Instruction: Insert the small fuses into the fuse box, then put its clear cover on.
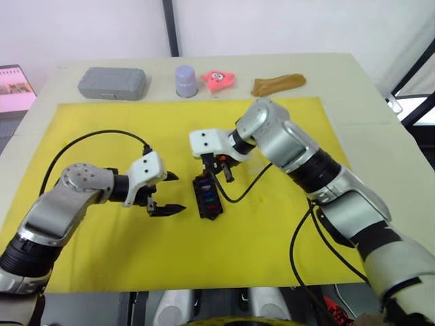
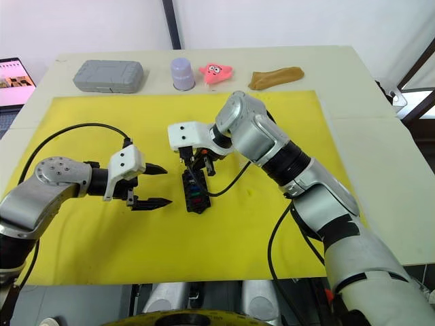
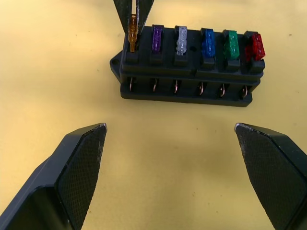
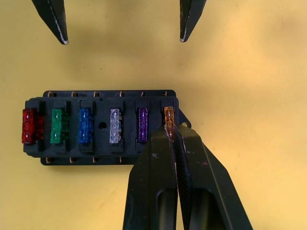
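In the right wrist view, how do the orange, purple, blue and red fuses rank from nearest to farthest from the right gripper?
1. Orange fuse: pinched at the right gripper tips, at the near end of the fuse box.
2. Purple fuse: next slot along.
3. Blue fuse: past the clear-grey one.
4. Red fuse: far end slot.

Lower part of small translucent orange fuse (image 4: 169,116) hidden behind closed black fingertips of right gripper (image 4: 171,132). Small black rectangular plastic fuse box (image 1: 206,196) small in head views, but some coloured fuses show as separate bands; right gripper covers its far end. Laptop screen (image 1: 15,87) cut off by picture edge.
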You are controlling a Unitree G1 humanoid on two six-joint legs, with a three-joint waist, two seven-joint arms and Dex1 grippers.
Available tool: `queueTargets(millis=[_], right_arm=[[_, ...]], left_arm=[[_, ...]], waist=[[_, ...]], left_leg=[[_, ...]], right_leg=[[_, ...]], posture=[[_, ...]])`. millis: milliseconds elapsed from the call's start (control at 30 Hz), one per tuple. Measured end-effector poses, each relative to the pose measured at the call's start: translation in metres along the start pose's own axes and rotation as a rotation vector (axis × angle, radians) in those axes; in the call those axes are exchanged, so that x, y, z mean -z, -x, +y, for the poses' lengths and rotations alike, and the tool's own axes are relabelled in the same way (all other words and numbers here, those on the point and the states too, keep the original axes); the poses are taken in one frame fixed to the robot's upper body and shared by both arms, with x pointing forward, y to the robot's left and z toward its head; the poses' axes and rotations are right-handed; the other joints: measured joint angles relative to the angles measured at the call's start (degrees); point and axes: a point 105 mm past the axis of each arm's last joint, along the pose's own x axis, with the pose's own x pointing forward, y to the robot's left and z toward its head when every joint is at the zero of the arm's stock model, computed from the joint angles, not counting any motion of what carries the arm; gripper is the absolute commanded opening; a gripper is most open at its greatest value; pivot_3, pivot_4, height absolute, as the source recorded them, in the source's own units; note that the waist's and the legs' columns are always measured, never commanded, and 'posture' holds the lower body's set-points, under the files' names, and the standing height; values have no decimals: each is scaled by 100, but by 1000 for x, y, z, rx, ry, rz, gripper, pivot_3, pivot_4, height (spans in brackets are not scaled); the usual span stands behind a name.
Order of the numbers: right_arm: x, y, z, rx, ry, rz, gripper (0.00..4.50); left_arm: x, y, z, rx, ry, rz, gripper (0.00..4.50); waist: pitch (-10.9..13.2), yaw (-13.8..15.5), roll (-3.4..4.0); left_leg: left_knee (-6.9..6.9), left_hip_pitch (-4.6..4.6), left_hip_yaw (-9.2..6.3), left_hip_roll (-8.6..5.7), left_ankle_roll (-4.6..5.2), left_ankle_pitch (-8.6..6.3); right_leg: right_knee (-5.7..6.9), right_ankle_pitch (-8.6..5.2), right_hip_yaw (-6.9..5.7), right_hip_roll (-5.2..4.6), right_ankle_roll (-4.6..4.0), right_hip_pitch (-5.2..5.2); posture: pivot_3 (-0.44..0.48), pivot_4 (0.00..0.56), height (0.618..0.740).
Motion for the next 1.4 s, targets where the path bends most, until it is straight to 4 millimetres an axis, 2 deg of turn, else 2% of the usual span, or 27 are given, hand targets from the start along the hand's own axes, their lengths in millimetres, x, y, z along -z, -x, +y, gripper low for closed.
queueTargets(millis=[567, 1400], right_arm=[[-7, 4, 0, -6, -31, -15, 0], [2, -4, -3, -6, 5, 22, 0]], left_arm=[[-2, -2, 0, -1, -3, -13, 4478], [-1, -3, 0, -8, 3, -10, 4478]], waist=[[0, 0, 0], [0, 0, 0]], left_leg=[[0, -2, 0, 0, 0, 0], [0, -2, 0, 0, -1, 1]], right_leg=[[0, 0, 0, -1, 0, -3], [1, 0, 0, -1, 0, -3]], posture=[[0, 150, 731], [0, 150, 731]])
